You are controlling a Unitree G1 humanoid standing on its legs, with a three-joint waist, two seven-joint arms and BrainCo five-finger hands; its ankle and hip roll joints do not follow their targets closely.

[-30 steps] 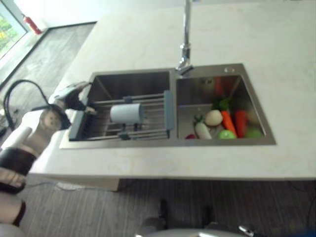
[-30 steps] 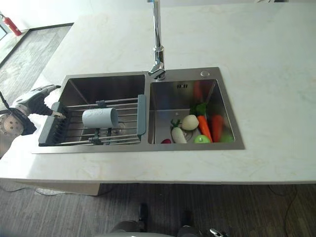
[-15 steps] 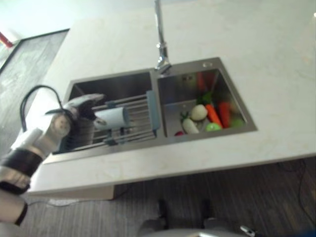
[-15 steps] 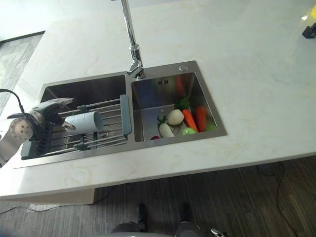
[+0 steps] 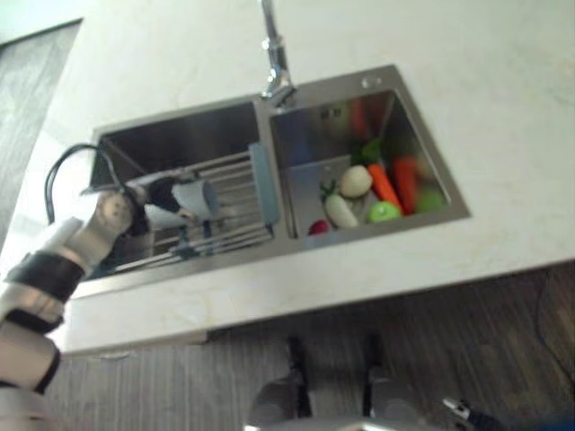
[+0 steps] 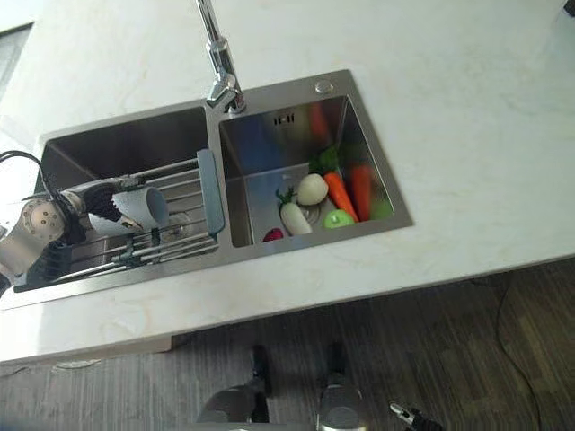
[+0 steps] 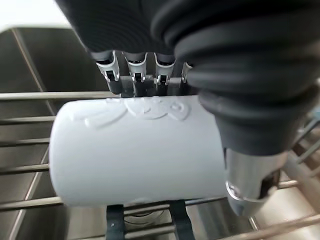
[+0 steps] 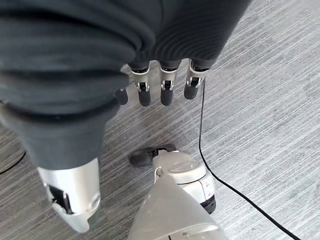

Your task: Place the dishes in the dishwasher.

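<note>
A pale stone table (image 6: 467, 108) filled the head views, with a steel double sink (image 6: 359, 193) set into it, lying towards its front-left part. A tall tap (image 6: 218, 63) rose from the sink's back rim, where the two basins met. Across the left basin lay a wire drying rack (image 6: 184, 211) with grey-blue end pieces. The right basin (image 6: 269, 171) held vegetables clustered in its front half: carrots (image 6: 340, 193), white radish-like pieces (image 6: 312, 189) and something green (image 6: 339, 218).

A light blue-grey cup (image 6: 139, 208) lay on its side on the rack, near the left basin's middle, its open mouth turned towards the right basin. The left robot hand (image 6: 94, 199) was at the cup. In the left wrist view its fingers (image 7: 135, 70) reached over the far side of the cup (image 7: 135, 150) and the thumb (image 7: 252, 185) sat at one end, so the hand appeared loosely wrapped around the cup, which rested on the rack bars. The right robot hand (image 8: 120, 70) hung over grey striped flooring (image 8: 270, 125), fingers relaxed and empty.

The step in hand looked like picking up the cup, the first dish to go. Next, the grip would need to tighten enough to lift the cup clear of the rack bars and sink rim, then carry it to the dishwasher.
</note>
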